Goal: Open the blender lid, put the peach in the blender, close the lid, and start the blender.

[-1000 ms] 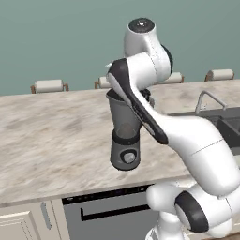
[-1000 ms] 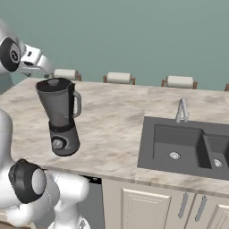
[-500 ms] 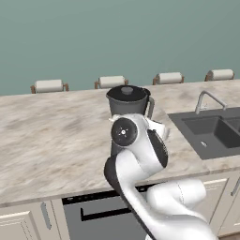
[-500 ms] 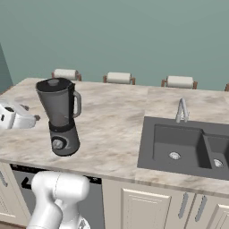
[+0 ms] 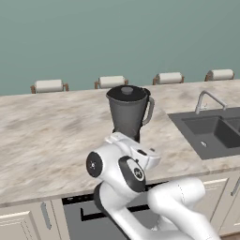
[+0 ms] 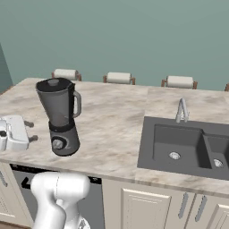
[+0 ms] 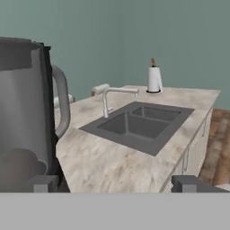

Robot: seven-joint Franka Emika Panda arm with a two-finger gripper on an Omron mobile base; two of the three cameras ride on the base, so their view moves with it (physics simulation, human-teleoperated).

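Looking from the left base, I see the blender (image 5: 127, 112) upright on the table (image 5: 47, 140), blender lid (image 5: 127, 90) on. Right base: my claw (image 6: 29, 131) gapes wide, empty, low beside the base. Hand view: the jar sits left.

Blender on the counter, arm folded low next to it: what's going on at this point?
The blender stands on the marble counter left of the sink, with the blender lid on the jar. The arm is bent low at the counter's front edge, and the gripper sits beside the blender's base with jaws open, holding nothing. The hand view looks past the jar toward the sink.
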